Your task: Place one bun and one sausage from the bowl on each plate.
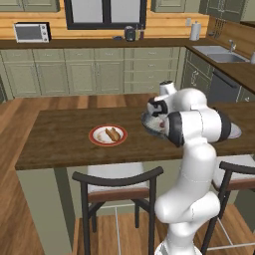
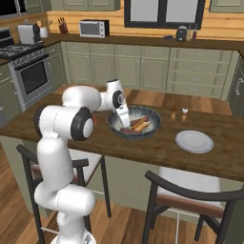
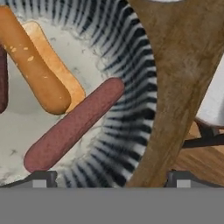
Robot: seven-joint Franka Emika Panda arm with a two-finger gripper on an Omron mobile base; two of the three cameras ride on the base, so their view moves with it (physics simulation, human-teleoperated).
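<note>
The red-rimmed plate (image 1: 108,135) already carries a bun and sausage; the grey plate (image 2: 194,141) lies bare. The hand (image 3: 109,180), spread and empty, hovers over the bowl (image 2: 134,125).

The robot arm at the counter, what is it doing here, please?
The white arm reaches over the dark bowl on the wooden counter, its gripper open and low above the bowl's rim. In the bowl lie buns and sausages. The red-rimmed plate already holds a bun and a sausage, while the pale grey plate holds nothing yet. So one plate looks served, and the arm seems to be going for the next piece.
</note>
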